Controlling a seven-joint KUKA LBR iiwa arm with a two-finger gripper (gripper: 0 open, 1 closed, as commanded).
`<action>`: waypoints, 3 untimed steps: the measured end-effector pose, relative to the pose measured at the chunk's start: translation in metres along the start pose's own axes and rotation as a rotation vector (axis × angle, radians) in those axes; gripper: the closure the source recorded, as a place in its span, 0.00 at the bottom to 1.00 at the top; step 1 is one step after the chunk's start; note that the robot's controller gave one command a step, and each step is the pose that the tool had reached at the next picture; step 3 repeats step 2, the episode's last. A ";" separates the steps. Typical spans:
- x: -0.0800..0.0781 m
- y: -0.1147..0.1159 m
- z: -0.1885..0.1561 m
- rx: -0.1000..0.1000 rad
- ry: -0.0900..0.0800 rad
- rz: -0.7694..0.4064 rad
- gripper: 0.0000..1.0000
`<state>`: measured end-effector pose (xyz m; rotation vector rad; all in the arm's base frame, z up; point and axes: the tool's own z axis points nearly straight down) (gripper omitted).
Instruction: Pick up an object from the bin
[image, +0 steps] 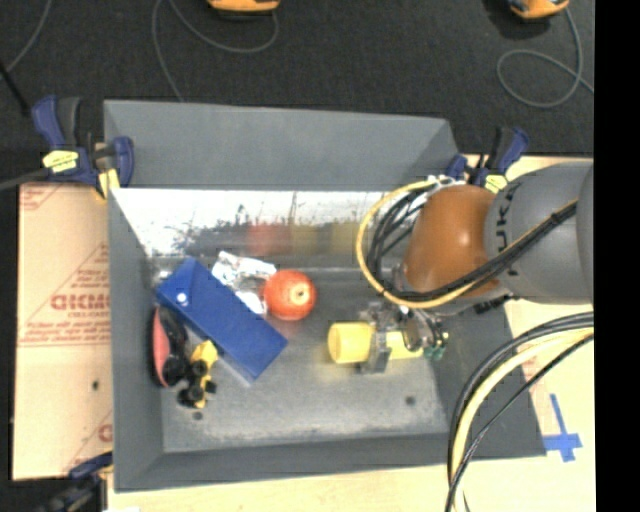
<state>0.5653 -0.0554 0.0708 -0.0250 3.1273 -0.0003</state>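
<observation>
A yellow cylinder-like thing (349, 343) lies on its side at the right middle of the bin floor. My gripper (381, 345) is down right on top of it, and yellow shows on both sides of the gripper. A red apple (291, 296) sits a little to the left of the yellow thing, apart from the gripper.
A blue box (220, 318) lies tilted left of the apple, with a white crumpled thing (240, 270) behind it. A pink-red thing (159, 345) and a black and yellow toy (194, 372) lie by the left wall. The arm's orange cover and cables hang over the bin's right side.
</observation>
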 end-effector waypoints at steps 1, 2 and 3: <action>0.000 0.000 -0.002 0.000 0.000 0.000 1.00; 0.001 0.000 -0.013 0.000 0.003 0.001 1.00; 0.001 0.000 -0.013 0.000 0.003 0.001 1.00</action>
